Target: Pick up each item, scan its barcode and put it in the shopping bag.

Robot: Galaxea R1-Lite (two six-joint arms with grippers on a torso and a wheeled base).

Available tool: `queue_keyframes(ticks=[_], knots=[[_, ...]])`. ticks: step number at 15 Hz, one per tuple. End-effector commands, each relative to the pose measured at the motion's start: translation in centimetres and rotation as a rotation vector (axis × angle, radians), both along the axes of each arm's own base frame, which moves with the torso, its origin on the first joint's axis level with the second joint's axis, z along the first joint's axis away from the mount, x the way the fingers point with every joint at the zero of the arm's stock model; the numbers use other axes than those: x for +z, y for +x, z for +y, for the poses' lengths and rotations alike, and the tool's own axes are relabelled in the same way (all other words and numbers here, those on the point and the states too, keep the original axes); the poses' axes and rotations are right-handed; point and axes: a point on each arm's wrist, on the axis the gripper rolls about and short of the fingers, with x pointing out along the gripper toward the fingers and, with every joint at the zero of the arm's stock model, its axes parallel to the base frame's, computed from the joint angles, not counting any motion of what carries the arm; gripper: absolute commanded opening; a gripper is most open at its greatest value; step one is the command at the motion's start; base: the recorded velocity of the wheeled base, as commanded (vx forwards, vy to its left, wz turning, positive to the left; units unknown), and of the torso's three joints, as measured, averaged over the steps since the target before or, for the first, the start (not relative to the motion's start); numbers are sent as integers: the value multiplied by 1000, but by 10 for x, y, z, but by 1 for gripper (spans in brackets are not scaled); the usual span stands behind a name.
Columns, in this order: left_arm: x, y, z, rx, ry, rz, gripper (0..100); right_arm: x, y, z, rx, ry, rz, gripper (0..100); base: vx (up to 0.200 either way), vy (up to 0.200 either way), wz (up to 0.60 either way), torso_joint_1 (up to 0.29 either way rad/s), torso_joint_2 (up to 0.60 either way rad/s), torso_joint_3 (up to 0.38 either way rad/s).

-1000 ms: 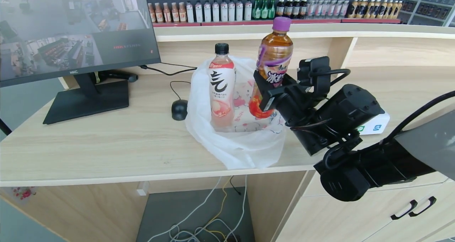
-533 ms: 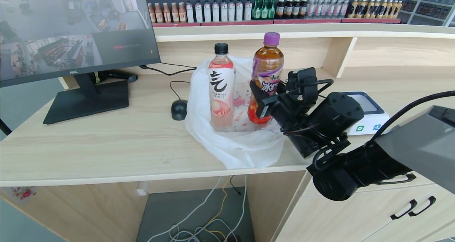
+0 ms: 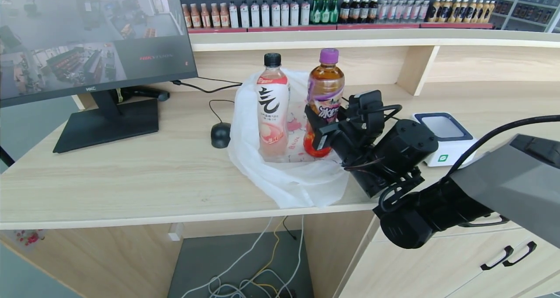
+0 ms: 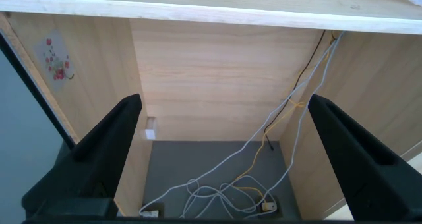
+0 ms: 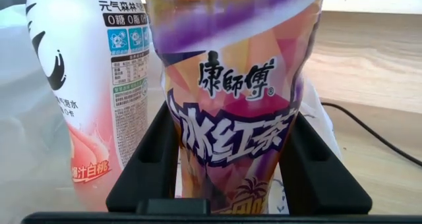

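While the right gripper [image 3: 321, 127] clamps the tea bottle [image 3: 324, 88] upright inside the bag [image 3: 288, 180], at 3 o'clock of the pink bottle [image 3: 272, 110], a skewed release could topple both; the left gripper [image 4: 224, 102] hangs open.

purple-cap tea bottle [image 3: 324, 97], pink bottle [image 3: 272, 107]

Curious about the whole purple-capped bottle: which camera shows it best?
The head view: the bottle shows whole, cap to base, inside the bag, clamped by the right gripper. The right wrist view crops it close between the fingers. The left wrist view faces cables under the counter.
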Motion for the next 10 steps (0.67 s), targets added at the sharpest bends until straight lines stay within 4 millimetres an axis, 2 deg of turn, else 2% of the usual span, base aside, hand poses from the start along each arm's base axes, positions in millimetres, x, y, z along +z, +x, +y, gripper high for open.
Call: queue_keyframes(ticks=[1, 10], knots=[[0, 0, 0, 0, 0, 0, 100, -4, 1, 1, 0, -9, 13, 0, 0, 0, 0, 0, 0, 0], [0, 0, 0, 0, 0, 0, 100, -10, 3, 2, -2, -12, 25, 0, 0, 0, 0, 0, 0, 0]])
